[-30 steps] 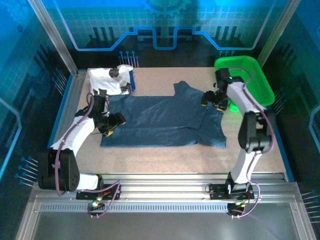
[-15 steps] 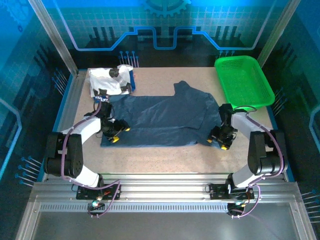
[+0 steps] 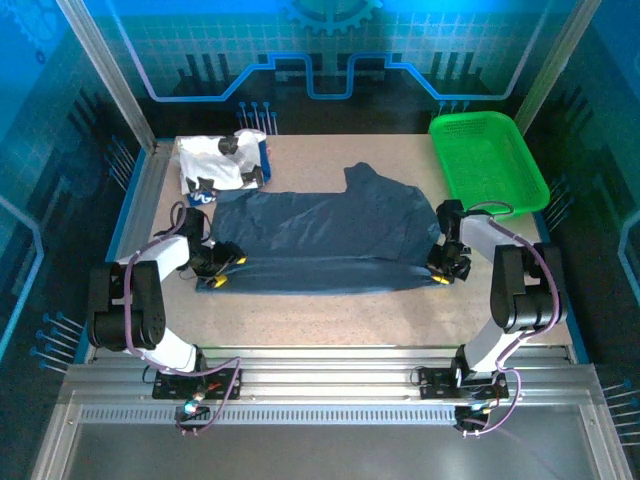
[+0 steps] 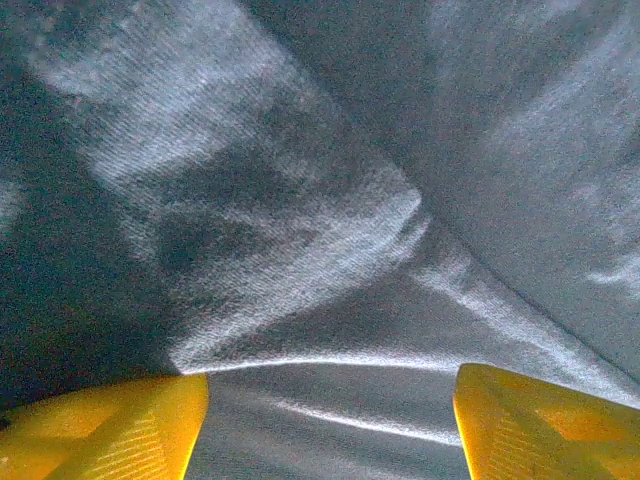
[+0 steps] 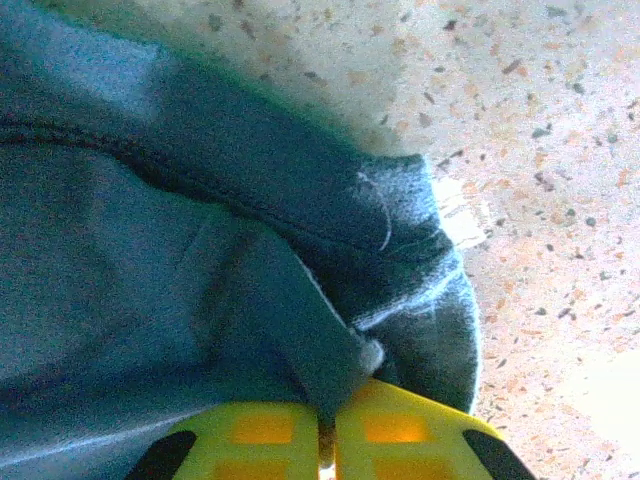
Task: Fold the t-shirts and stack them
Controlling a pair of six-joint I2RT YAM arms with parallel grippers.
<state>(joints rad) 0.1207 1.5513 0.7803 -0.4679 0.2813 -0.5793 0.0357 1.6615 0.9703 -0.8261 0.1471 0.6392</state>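
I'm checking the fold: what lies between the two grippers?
The blue shirt spans from the left gripper to the right gripper, seen in the top view.

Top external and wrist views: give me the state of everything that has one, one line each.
dark blue t-shirt: spread out, near right corner bunched.
white t-shirt: bunched, far left corner.
green basket: upright, empty.
left gripper: open over dark cloth.
right gripper: shut on the dark blue t-shirt.
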